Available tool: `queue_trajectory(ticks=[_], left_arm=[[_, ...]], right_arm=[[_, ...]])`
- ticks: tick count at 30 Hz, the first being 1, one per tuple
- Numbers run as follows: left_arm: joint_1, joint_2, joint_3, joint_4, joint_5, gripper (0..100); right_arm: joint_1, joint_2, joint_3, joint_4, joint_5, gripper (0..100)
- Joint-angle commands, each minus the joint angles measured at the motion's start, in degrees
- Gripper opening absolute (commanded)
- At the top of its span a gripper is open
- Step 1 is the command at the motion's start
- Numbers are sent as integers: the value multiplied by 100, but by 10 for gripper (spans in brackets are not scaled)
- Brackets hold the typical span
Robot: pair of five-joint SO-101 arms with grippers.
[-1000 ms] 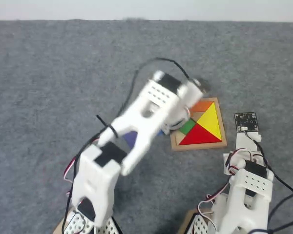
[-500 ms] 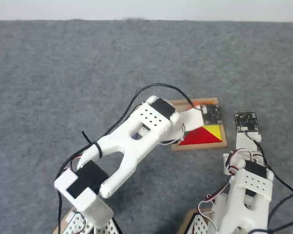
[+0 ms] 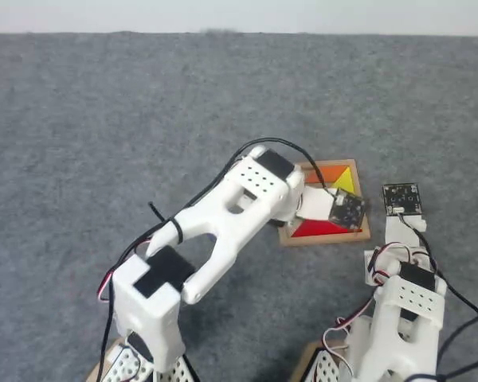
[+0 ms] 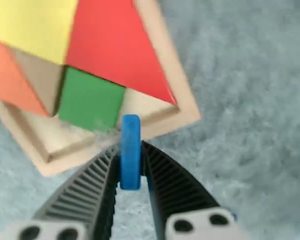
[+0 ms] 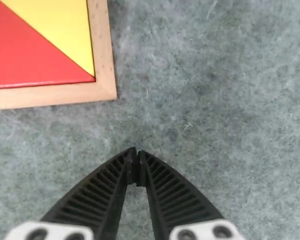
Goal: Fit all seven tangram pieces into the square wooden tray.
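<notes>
The square wooden tray (image 4: 182,95) holds a red triangle (image 4: 115,45), a yellow triangle (image 4: 35,25), an orange piece (image 4: 10,75) and a green square (image 4: 90,100), with bare wood beside the green square. My left gripper (image 4: 130,150) is shut on a blue piece (image 4: 131,160), held on edge just over the tray's rim. In the high view the left arm (image 3: 247,203) lies across the tray (image 3: 365,232) and hides most of it. My right gripper (image 5: 134,162) is shut and empty over the carpet, a little off the tray's corner (image 5: 102,75).
Grey carpet (image 3: 103,119) covers the whole table. The right arm (image 3: 404,286) stands just to the right of the tray, close to the left arm's wrist. Both arm bases sit at the near edge.
The left arm has stayed at about the same height over the tray and shifted slightly toward its right side, now covering the green square. The right arm has kept still.
</notes>
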Motion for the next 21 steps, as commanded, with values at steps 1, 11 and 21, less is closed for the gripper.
queue_trajectory(ticks=[1, 11, 21], left_arm=[[-26, 26, -479, 607, -1029, 11], [18, 484, -699, 501, -2602, 12], [167, 1081, -1473, 492, -2927, 24]], right_arm=[[-75, -163, -26, -110, 79, 9], [-75, -163, -26, -110, 79, 9], [-75, -163, -26, -110, 79, 9]])
